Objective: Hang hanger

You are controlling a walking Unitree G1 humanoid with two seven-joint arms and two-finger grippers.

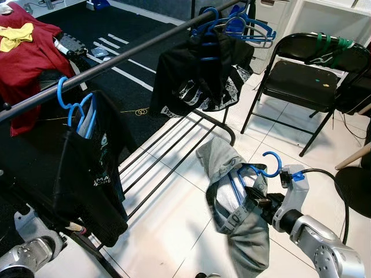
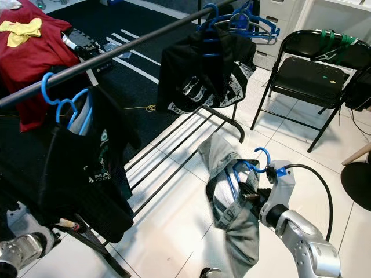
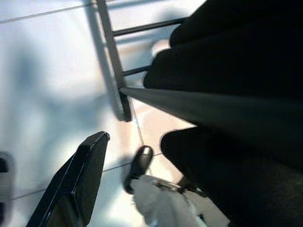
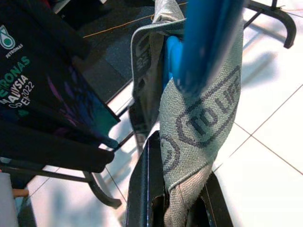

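A long dark rail (image 1: 116, 61) of a clothes rack runs diagonally from the lower left up to the upper right. At far left, the left gripper (image 1: 23, 223) hangs low beside the rack's foot, moving; whether its fingers are apart or together cannot be told. Above it, a black printed shirt (image 1: 87, 174) hangs from the rail on light blue hangers (image 1: 72, 107). Behind lies a red garment (image 1: 26, 58) on a dark mat. Further along the rail, a second black shirt (image 1: 200, 78) hangs on a blue hanger, with a few empty blue hangers (image 1: 249, 26) bunched near the rail's far end. Low at right, the right gripper (image 1: 255, 202) has its fingers clamped on a blue hanger (image 1: 269, 165) draped with a grey garment (image 1: 237, 208), held well below the rail above the white tiled floor, its hook pointing up. The step in hand looks like carrying the loaded hanger toward the rack; it is not yet hung. The next move likely calls for raising the hook above the rail and lowering it onto the bare stretch between the two black shirts. The rack's lower bars (image 1: 168, 156) and the trailing grey cloth could snag. A black folding chair (image 1: 301, 81) stands at far right.
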